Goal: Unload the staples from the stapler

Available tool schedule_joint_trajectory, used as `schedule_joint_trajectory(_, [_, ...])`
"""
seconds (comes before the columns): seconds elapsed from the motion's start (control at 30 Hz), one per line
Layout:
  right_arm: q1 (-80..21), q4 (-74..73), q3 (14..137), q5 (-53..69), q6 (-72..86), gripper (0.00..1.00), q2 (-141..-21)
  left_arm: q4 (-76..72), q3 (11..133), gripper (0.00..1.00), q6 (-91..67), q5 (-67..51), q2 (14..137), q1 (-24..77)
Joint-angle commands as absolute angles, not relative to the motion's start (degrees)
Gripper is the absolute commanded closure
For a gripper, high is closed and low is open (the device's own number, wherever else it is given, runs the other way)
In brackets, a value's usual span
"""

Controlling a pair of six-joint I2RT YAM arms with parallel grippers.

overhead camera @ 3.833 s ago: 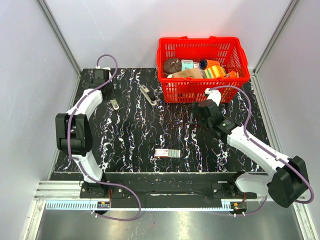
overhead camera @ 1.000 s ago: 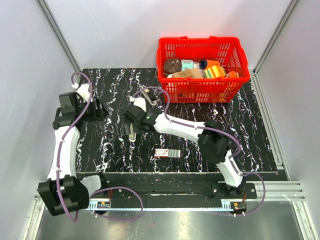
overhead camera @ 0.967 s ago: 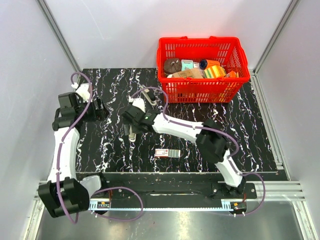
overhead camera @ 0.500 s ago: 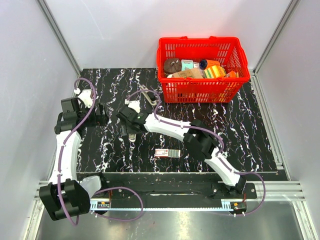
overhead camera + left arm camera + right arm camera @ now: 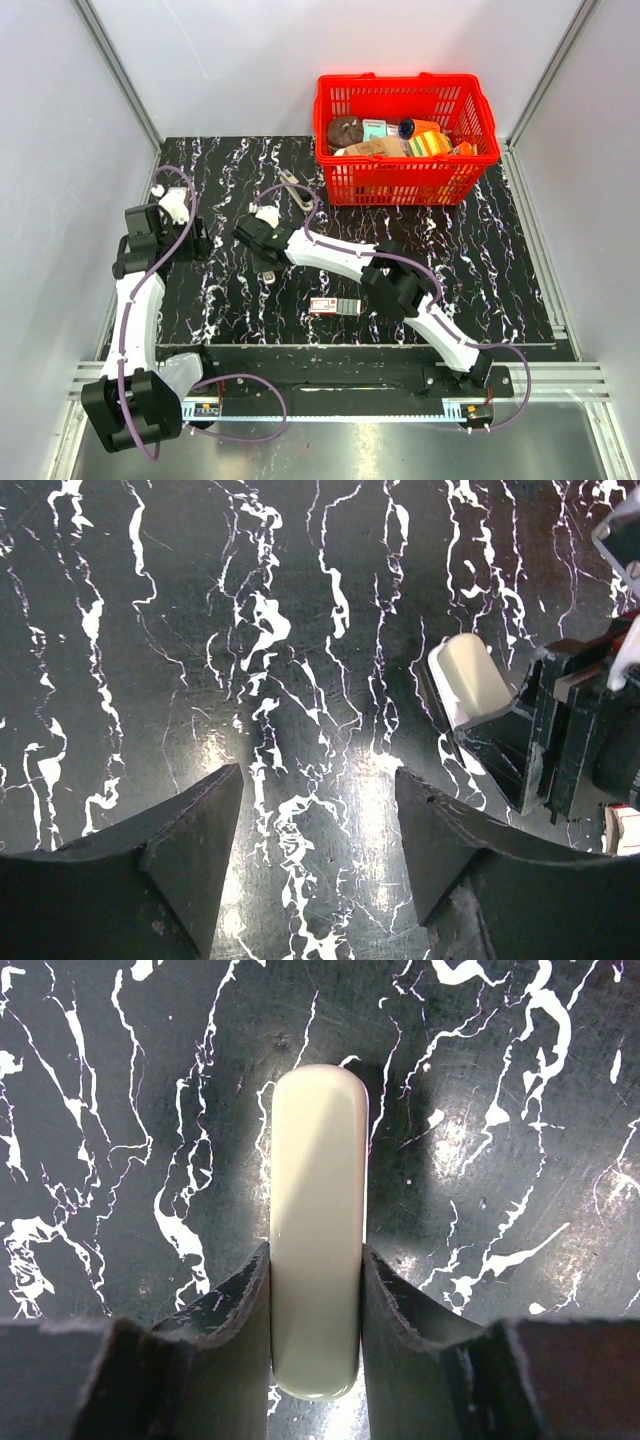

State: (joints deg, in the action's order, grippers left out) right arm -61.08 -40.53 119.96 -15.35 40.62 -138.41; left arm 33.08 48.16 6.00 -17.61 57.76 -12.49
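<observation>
Your right gripper [image 5: 315,1265] is clamped on the cream-topped stapler [image 5: 315,1210], with its 2 fingers pressed against the stapler's long sides. The stapler sits on the black marbled table [image 5: 450,260], left of centre, between your 2 arms. Your left gripper [image 5: 318,820] hangs spread wide over the table just beside the stapler, holding nothing. A small red-and-white box [image 5: 334,306] lies nearer the bases. A red basket [image 5: 405,180] of goods stands at the far right.
</observation>
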Motion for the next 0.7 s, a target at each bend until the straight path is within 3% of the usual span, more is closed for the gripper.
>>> schedule_joint_trajectory(0.0, [-61.00, -38.24, 120.42, -14.50, 41.92, 0.84, -132.73, 28.48, 45.27, 0.34, 6.42, -23.10, 55.37, -12.75])
schedule_joint_trajectory(0.1, [-61.00, -35.78, 117.35, -14.41, 42.97, 0.90, -128.77, 28.56, 44.91, 0.34, 7.47, -28.02, 56.42, -12.57])
schedule_joint_trajectory(0.23, [-60.91, -27.53, 109.44, -13.45, 45.08, 1.00, -121.57, 28.39, 44.21, 0.24, 14.04, -34.80, 56.86, -12.30])
schedule_joint_trajectory(0.67, [-60.47, -15.13, 98.18, -5.89, 50.97, 1.00, -111.36, 35.41, 46.31, 0.20, 31.71, -39.72, 66.52, -10.20])
